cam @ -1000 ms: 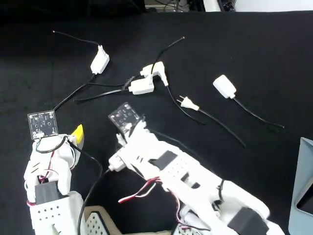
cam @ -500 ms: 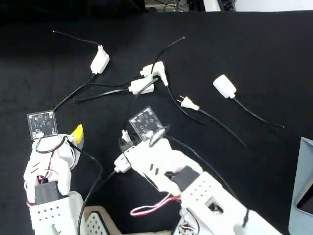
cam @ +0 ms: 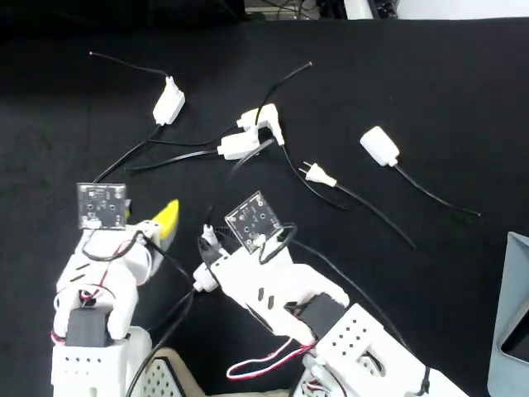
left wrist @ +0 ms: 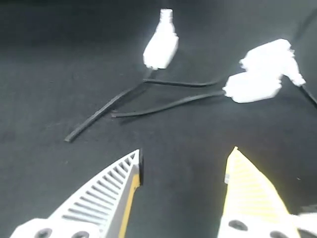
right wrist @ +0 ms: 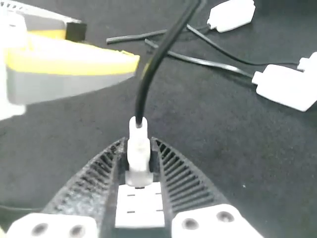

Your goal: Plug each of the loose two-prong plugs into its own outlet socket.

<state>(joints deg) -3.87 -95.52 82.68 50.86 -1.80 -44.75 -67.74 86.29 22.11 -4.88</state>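
My right gripper (right wrist: 139,143) is shut on a small white two-prong plug (right wrist: 138,151), whose black cable (right wrist: 158,54) runs away from it over the black table. In the high view this gripper (cam: 207,241) is at the front centre. My left gripper (left wrist: 184,159) stands open just to its left, above bare cloth; its yellow finger (cam: 166,218) shows in the high view. Farther back lie a white outlet socket (cam: 168,104), a pair of white connectors (cam: 250,132) side by side, another loose plug (cam: 317,174) and a further white socket (cam: 379,146).
Black cables (cam: 169,157) cross the cloth between the sockets and the arms. A grey-blue bin (cam: 512,318) stands at the right edge. The table's right half beyond the last socket is bare cloth.
My left arm has moved forward and to the right, toward the right gripper. The right arm has swung so that its wrist board sits farther right, still holding the plug.
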